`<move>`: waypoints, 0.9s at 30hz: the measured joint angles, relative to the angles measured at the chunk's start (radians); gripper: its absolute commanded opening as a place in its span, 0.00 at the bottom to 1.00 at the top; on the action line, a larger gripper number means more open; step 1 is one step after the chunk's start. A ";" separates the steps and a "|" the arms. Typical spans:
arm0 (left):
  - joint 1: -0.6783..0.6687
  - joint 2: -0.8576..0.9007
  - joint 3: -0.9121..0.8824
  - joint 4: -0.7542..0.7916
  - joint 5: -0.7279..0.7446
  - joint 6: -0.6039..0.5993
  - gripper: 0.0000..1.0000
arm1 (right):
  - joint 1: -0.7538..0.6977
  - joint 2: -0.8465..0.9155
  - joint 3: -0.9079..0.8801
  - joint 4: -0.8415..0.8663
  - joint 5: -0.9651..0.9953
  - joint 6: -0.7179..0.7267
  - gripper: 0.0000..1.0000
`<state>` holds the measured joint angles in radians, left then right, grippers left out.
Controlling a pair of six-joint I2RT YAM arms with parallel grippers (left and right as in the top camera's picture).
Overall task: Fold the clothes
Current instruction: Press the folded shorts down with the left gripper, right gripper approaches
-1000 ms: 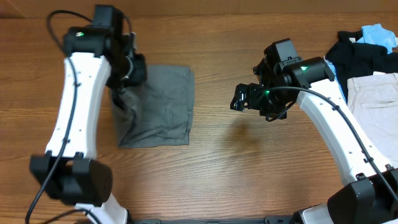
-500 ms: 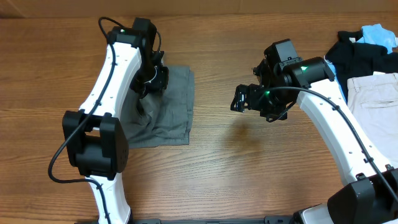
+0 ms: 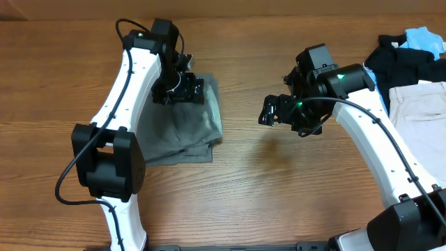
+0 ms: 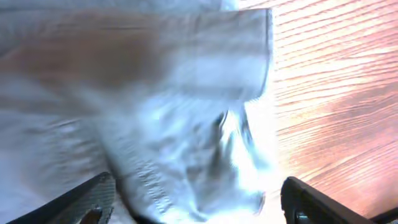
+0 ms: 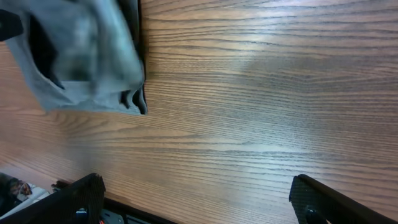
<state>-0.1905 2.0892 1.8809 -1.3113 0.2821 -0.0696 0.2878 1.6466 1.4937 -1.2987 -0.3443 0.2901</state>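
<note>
Left claw [image 3: 182, 88] hangs with its fingers [image 4: 93, 199] spread wide, one out to each side in the wrist view, and nothing pinched between them. Directly beneath it, and running from there back toward this arm's own base, lie the grey trousers [image 3: 182, 129], folded into a compact, rumpled bundle on the desk [image 3: 279, 188]. The claw sits over the bundle's far end. The bundle's long axis runs away from the claw toward the near edge of the desk, roughly in line with the arm's reach, and the short axis crosses under the spread fingers. The cloth under the claw is bunched and creased rather than flat, and the edge on the claw's right bulges outward, so the fold looks mostly made but untidy. The right claw [image 3: 275, 111] is also wide open and empty, hovering over bare wood well apart from the bundle. From it the trousers lie off to its left, and only a corner of them shows in its own camera. A beige pair of trousers [image 3: 421, 118], a black garment [image 3: 397, 63] and a light-blue garment [image 3: 425, 38] lie far off behind the right arm. Since the left arm is right over the cloth, any next press, tuck or fold probably falls to it, most easily working along the long axis toward its base.
</note>
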 measured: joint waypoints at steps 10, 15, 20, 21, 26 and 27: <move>0.003 0.003 0.036 -0.036 0.013 -0.001 0.62 | 0.000 0.000 0.000 0.023 -0.008 0.001 1.00; 0.047 0.006 0.168 -0.123 -0.023 -0.068 0.44 | 0.006 0.000 -0.001 0.132 -0.084 -0.002 0.64; 0.162 0.006 0.206 -0.175 -0.028 -0.140 0.08 | 0.078 0.003 -0.002 0.289 -0.162 0.005 0.35; 0.188 0.006 0.204 -0.200 -0.029 -0.146 0.04 | 0.106 0.008 -0.002 0.320 -0.173 0.018 0.34; 0.250 0.006 0.164 -0.264 -0.054 -0.183 0.04 | 0.221 0.085 -0.002 0.480 -0.208 0.078 0.22; 0.250 0.006 0.146 -0.264 -0.059 -0.190 0.04 | 0.236 0.112 -0.002 0.523 -0.212 0.090 0.21</move>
<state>0.0597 2.0956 2.0270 -1.5749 0.2234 -0.2600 0.5236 1.7588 1.4921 -0.7753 -0.5564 0.3801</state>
